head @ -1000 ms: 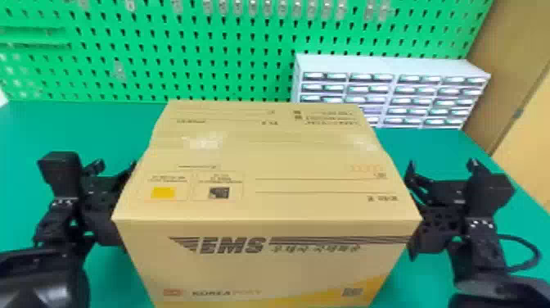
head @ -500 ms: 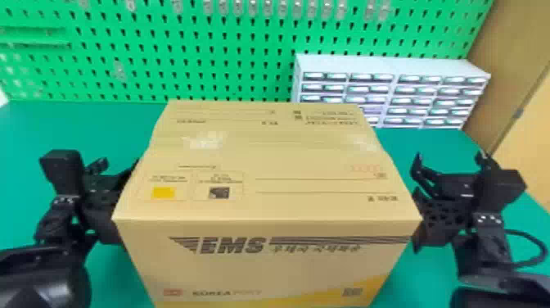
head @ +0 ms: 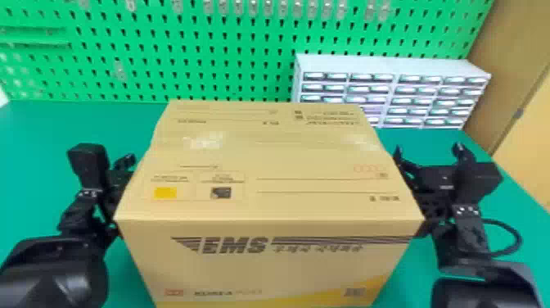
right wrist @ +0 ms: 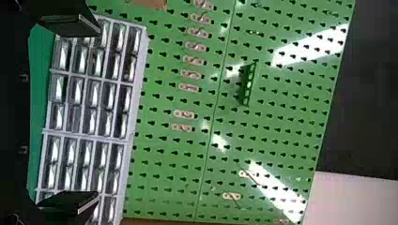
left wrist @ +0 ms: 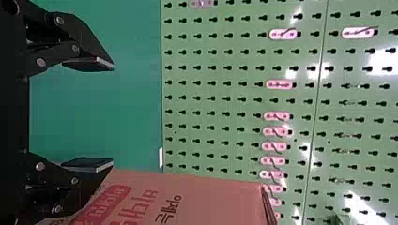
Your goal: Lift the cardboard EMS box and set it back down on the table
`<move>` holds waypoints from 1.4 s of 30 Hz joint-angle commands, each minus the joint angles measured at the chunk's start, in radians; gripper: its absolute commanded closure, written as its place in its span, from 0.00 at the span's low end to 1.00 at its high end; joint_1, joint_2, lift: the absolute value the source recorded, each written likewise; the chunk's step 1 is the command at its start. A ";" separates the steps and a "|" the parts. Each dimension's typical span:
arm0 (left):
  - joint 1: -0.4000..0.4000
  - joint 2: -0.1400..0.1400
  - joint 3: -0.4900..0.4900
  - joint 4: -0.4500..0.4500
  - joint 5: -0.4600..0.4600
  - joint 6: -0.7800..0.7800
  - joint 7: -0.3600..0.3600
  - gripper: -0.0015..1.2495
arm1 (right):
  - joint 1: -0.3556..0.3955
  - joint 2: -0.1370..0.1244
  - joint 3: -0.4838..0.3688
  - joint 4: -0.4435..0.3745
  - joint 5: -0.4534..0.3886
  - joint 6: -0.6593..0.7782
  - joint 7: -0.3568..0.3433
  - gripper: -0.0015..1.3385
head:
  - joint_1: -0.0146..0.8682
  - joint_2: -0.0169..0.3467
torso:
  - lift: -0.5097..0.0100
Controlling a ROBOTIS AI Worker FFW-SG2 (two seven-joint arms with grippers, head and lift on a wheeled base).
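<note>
While the brown cardboard EMS box [head: 266,164] sits squarely between the black two-fingered left gripper [head: 123,163] and its right twin, the right gripper [head: 428,152], the head view puts it over the green table [head: 45,127], before a green pegboard [head: 184,61]. From the left wrist, I see the left gripper [left wrist: 112,115] spread wide and empty, one finger by the box. From the right wrist, the right gripper [right wrist: 98,112] gapes just as wide, holding nothing.
</note>
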 commanded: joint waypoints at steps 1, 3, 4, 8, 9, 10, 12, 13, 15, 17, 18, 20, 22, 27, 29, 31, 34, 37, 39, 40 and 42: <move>-0.005 0.000 -0.046 0.000 0.018 0.008 -0.009 0.42 | -0.014 -0.003 0.031 0.015 -0.006 -0.001 0.000 0.06 | 0.78 0.01 | 0.79; -0.009 0.000 -0.059 0.001 0.016 0.011 -0.013 0.42 | -0.019 -0.004 0.044 0.026 -0.006 -0.006 0.000 0.06 | 0.78 0.01 | 0.79; -0.010 0.000 -0.065 0.001 0.016 0.013 -0.015 0.42 | -0.022 -0.004 0.050 0.028 -0.006 -0.006 0.000 0.06 | 0.78 0.01 | 0.79; -0.012 0.000 -0.069 0.006 0.019 0.014 -0.016 0.42 | -0.025 -0.004 0.062 0.034 -0.006 -0.007 0.000 0.06 | 0.78 0.01 | 0.79; -0.012 0.000 -0.069 0.006 0.019 0.014 -0.018 0.42 | -0.025 -0.006 0.064 0.034 -0.006 -0.006 0.000 0.06 | 0.78 0.01 | 0.79; -0.012 0.000 -0.069 0.006 0.019 0.014 -0.018 0.42 | -0.024 -0.007 0.064 0.034 -0.006 -0.007 0.000 0.06 | 0.78 0.01 | 0.79; -0.012 0.000 -0.065 0.006 0.019 0.014 -0.019 0.42 | -0.024 -0.009 0.064 0.034 -0.006 -0.006 0.000 0.06 | 0.78 0.01 | 0.79; -0.012 0.000 -0.062 0.006 0.019 0.014 -0.019 0.42 | -0.024 -0.009 0.062 0.034 -0.006 -0.006 0.000 0.06 | 0.78 0.01 | 0.79; -0.012 0.000 -0.061 0.006 0.019 0.014 -0.021 0.42 | -0.024 -0.009 0.061 0.034 -0.006 -0.007 0.000 0.06 | 0.78 0.01 | 0.79; -0.013 0.000 -0.059 0.006 0.019 0.014 -0.021 0.42 | -0.024 -0.009 0.059 0.034 -0.006 -0.007 0.000 0.06 | 0.78 0.01 | 0.79; -0.013 0.000 -0.059 0.006 0.019 0.014 -0.022 0.42 | -0.024 -0.009 0.059 0.034 -0.006 -0.007 0.000 0.06 | 0.78 0.01 | 0.79; -0.016 0.000 -0.061 0.006 0.018 0.014 -0.022 0.42 | -0.024 -0.009 0.056 0.034 -0.006 -0.007 0.000 0.06 | 0.78 0.01 | 0.79; -0.021 0.000 -0.059 0.006 0.018 0.014 -0.025 0.42 | -0.027 -0.009 0.056 0.032 -0.006 -0.007 0.000 0.06 | 0.78 0.01 | 0.79; -0.045 0.000 -0.055 0.004 0.016 0.014 -0.044 0.42 | -0.040 -0.012 0.058 0.028 -0.009 -0.007 0.000 0.06 | 0.78 0.01 | 0.79; -0.059 0.000 -0.053 0.003 0.016 0.014 -0.055 0.42 | -0.050 -0.012 0.059 0.026 -0.012 -0.007 0.000 0.06 | 0.78 0.01 | 0.79; -0.071 0.000 -0.053 0.000 0.016 0.014 -0.058 0.42 | -0.062 -0.013 0.062 0.023 -0.012 -0.007 0.000 0.06 | 0.78 0.01 | 0.79; -0.093 0.000 -0.053 -0.007 0.018 0.014 -0.061 0.42 | -0.080 -0.016 0.064 0.023 -0.015 -0.007 0.000 0.06 | 0.78 0.01 | 0.79; -0.113 0.000 -0.053 -0.010 0.018 0.014 -0.065 0.42 | -0.102 -0.021 0.068 0.023 -0.016 -0.007 0.000 0.06 | 0.78 0.01 | 0.79; -0.125 0.000 -0.053 -0.013 0.018 0.014 -0.068 0.42 | -0.117 -0.026 0.074 0.023 -0.015 -0.007 0.000 0.06 | 0.78 0.01 | 0.79; -0.130 0.000 -0.053 -0.014 0.018 0.014 -0.068 0.42 | -0.123 -0.026 0.078 0.023 -0.016 -0.007 0.000 0.06 | 0.78 0.01 | 0.79; -0.140 0.000 -0.053 -0.019 0.016 0.014 -0.068 0.42 | -0.139 -0.032 0.087 0.023 -0.015 -0.006 0.000 0.06 | 0.78 0.01 | 0.79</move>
